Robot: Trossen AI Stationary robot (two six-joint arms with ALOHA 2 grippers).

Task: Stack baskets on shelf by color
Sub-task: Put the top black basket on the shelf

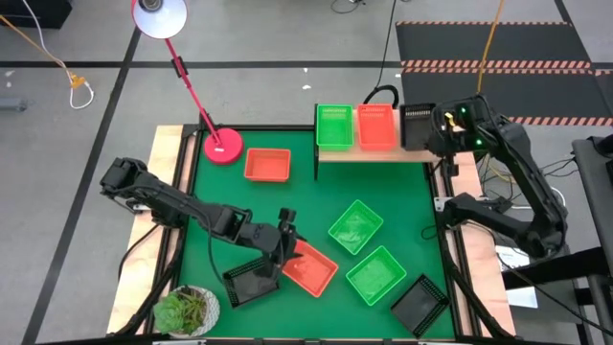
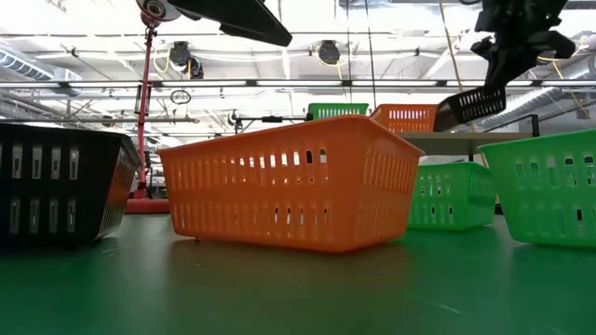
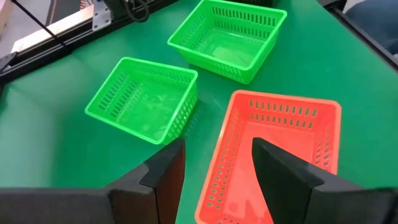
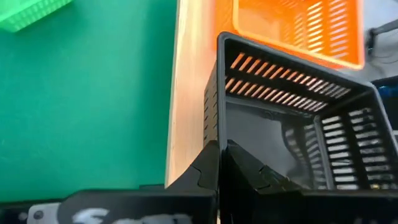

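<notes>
R jaws (image 4: 219, 163) pinched on rim wall of black basket (image 4: 298, 137), held tilted above shelf (image 1: 383, 151) right end, next to orange basket (image 1: 376, 126) and green one (image 1: 334, 126). L jaws (image 3: 217, 171) spread, hovering over orange-red basket (image 3: 273, 155) on surface. Prob light, stiff-ish plastic w/ some flex; slotted wall best grip pt.

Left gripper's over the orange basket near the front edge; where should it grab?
Judging by its pose, take the orange basket by the long side wall, from above. It sits upright and open, and the open left gripper hovers above that thin wall, one finger lined up to go inside, one outside.
</notes>
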